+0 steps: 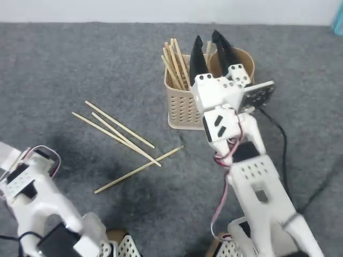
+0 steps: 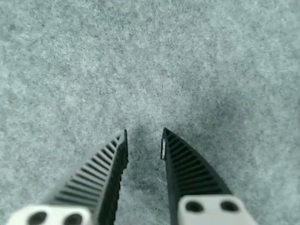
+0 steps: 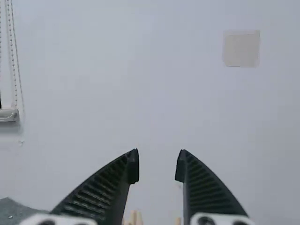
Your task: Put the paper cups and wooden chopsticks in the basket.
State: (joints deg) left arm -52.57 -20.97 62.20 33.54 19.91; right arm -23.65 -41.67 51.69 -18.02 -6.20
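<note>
A beige slotted basket [image 1: 185, 110] stands on the grey carpet at the back. Several wooden chopsticks [image 1: 174, 64] stick up out of it, and a brown paper cup [image 1: 242, 58] sits in it beside them. Several more chopsticks [image 1: 120, 134] lie loose on the carpet to the basket's left. My right gripper [image 1: 208, 38] hovers over the basket, open and holding nothing; its wrist view has the open gripper [image 3: 157, 166] against a pale wall with chopstick tips [image 3: 136, 218] below. My left gripper [image 2: 144, 140] is open above bare carpet.
The left arm [image 1: 32, 187] sits at the near left corner. The right arm's body [image 1: 257, 176] and its cables stand in front of the basket. A pale wall [image 1: 161, 10] borders the carpet at the back.
</note>
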